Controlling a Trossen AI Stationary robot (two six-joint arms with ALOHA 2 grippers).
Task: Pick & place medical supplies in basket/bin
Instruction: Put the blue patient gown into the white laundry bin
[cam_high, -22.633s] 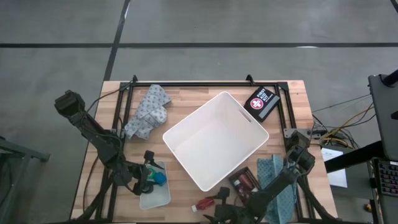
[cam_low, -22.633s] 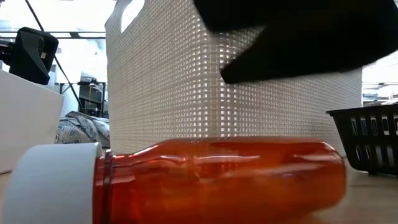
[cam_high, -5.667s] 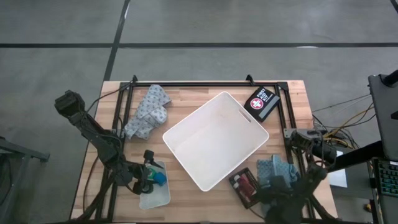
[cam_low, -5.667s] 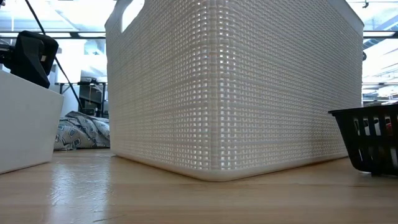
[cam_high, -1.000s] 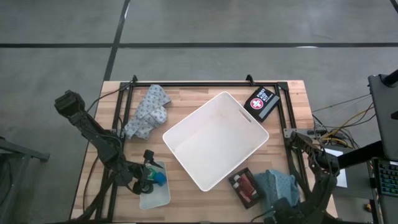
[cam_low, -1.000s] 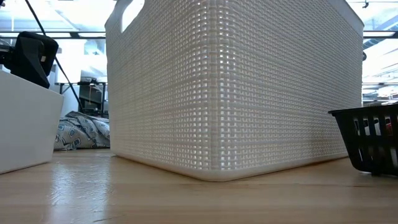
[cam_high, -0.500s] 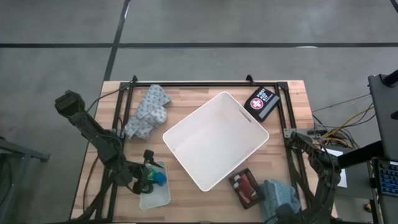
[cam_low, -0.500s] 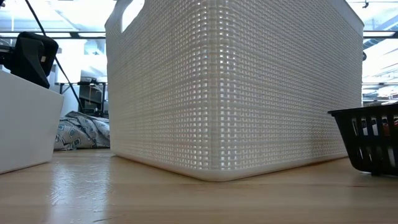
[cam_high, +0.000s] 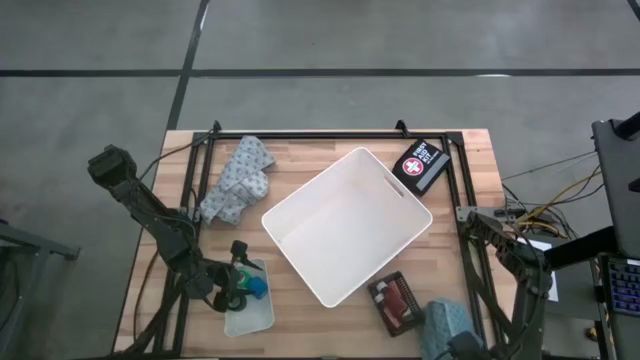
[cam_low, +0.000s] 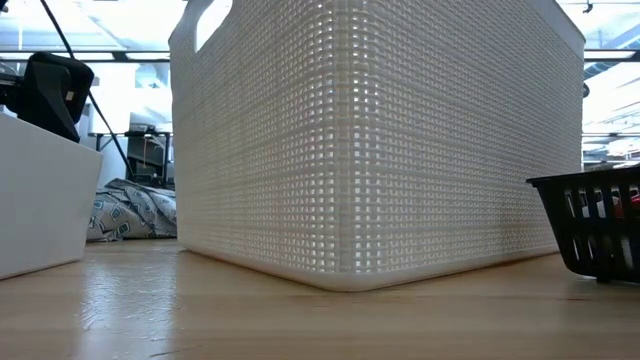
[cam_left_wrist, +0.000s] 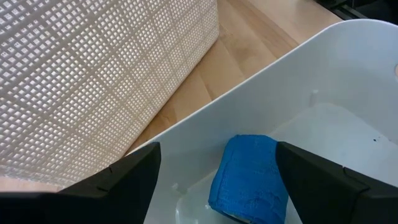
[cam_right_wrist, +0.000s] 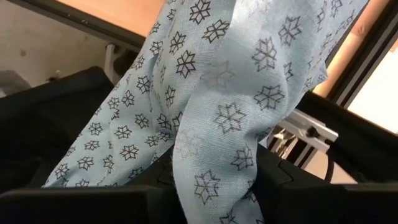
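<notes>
The white bin (cam_high: 345, 225) stands in the middle of the table; in the low view its mesh wall (cam_low: 370, 140) fills the picture. My right gripper (cam_right_wrist: 205, 199) is at the table's near right edge, shut on a light blue cloth with a star pattern (cam_high: 445, 320). My left gripper (cam_left_wrist: 216, 148) hangs open over a small translucent tray (cam_high: 250, 310) at the near left. Its fingers stand on either side of a blue roll (cam_left_wrist: 249, 177) that lies in the tray, without touching it. My right gripper pinches a gathered bunch of the light blue cloth (cam_right_wrist: 208, 177) between its two fingers, several folds together. The rest of the cloth hangs down from the fingers. Whether its lower end lies on the table or hangs clear, I cannot tell.
A small dark basket with red things (cam_high: 393, 300) stands next to the cloth, by the bin's near corner. A dark first-aid case (cam_high: 420, 165) lies at the far right. A second patterned cloth (cam_high: 238, 180) lies at the far left.
My right gripper has drawn back toward the table's near edge with the light blue cloth. The cloth has moved from beside the dark basket to the near edge and has bunched up smaller.
</notes>
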